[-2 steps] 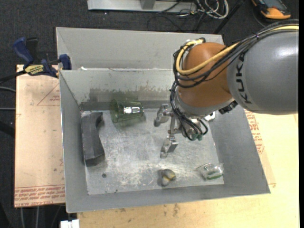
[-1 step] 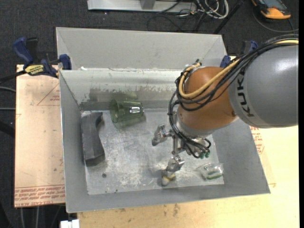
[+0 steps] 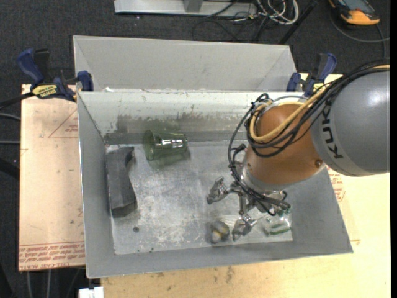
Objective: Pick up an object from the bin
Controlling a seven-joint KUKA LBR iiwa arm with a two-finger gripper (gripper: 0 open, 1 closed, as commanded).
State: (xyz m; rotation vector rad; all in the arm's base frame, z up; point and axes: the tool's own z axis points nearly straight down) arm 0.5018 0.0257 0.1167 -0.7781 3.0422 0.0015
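Near wall of bin, right half: small tan round lump on the floor. Just right of it, a white-and-green piece, partly under the robot's wrist. Claw is low over the floor between these two, its tip just beside the lump; contact cannot be told. Claw open or closed: cannot tell, and nothing seen gripped. Orange wrist cover with cables above it. Left side, mid-depth: dark grey block lying lengthwise, well apart from claw. Far wall: green clear cup on its side.
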